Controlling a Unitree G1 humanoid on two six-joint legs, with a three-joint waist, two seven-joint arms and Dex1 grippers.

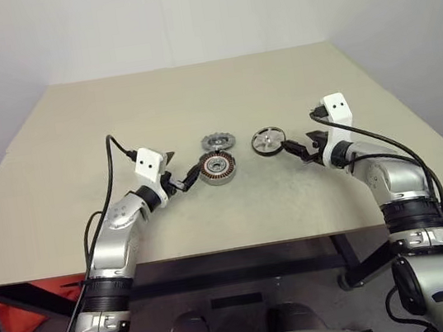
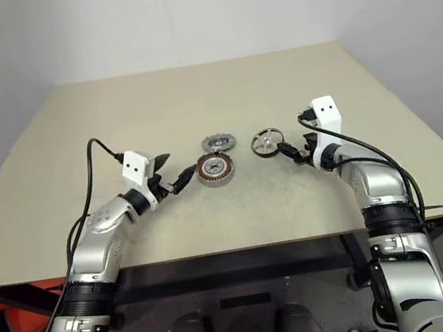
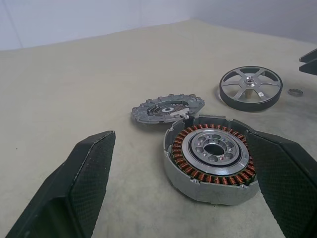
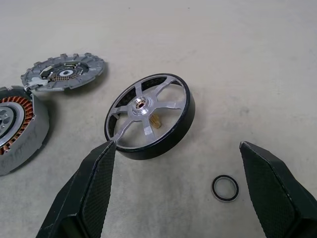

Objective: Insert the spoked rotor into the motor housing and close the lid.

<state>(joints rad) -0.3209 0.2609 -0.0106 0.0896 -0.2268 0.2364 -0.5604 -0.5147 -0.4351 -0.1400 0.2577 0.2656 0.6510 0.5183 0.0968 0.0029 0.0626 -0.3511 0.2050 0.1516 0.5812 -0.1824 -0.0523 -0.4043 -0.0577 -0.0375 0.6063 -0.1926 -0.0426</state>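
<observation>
The motor housing (image 1: 216,168), a copper-wound ring with a silver centre, lies on the table (image 1: 115,123) at mid-front. The grey notched lid (image 1: 218,141) lies flat just behind it, touching its rim. To their right the spoked rotor (image 1: 268,140) rests slightly tilted on its stub shaft. My left gripper (image 3: 181,139) is open well above the table, and the near side of the housing (image 3: 213,156) shows between its fingertips, close to one finger (image 3: 282,173). My right gripper (image 4: 177,148) is open just short of the rotor (image 4: 148,116), with nothing in it.
A small dark ring (image 4: 225,188) lies on the table beside the rotor, near my right fingers. The beige table stretches wide around the three parts. Its front edge (image 1: 242,248) runs close under both arms.
</observation>
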